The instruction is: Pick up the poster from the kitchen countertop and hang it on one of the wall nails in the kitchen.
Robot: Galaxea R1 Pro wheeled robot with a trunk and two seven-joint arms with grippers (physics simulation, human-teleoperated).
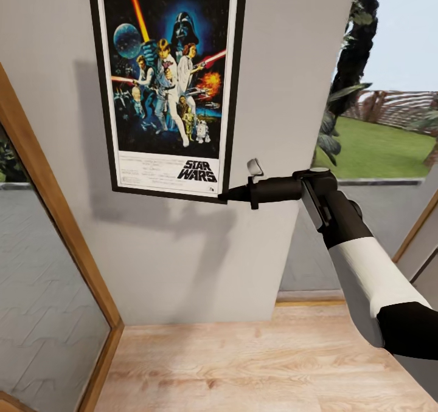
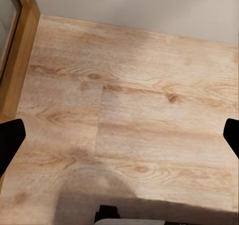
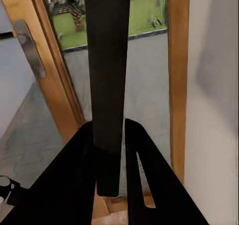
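The tall Star Wars poster (image 1: 167, 78) stands upright in front of the grey wall (image 1: 286, 53), its top edge cut off by the picture. My right gripper (image 1: 224, 196) is shut on the poster's lower right corner, arm reaching in from the right. In the right wrist view the black frame edge (image 3: 107, 60) runs between the dark fingers (image 3: 144, 185). My left gripper (image 2: 121, 138) hangs open over the wooden floor (image 2: 129, 100), holding nothing, with only its fingertips (image 2: 10, 140) showing. The wall nail is hidden and the kitchen countertop is out of view.
A wood-framed glass door (image 1: 67, 230) slants along the left. A window (image 1: 377, 126) onto a green garden opens at the right of the wall. Light wooden floor (image 1: 243, 363) lies below. Another wooden door frame with a metal handle (image 3: 30, 48) shows behind the poster.
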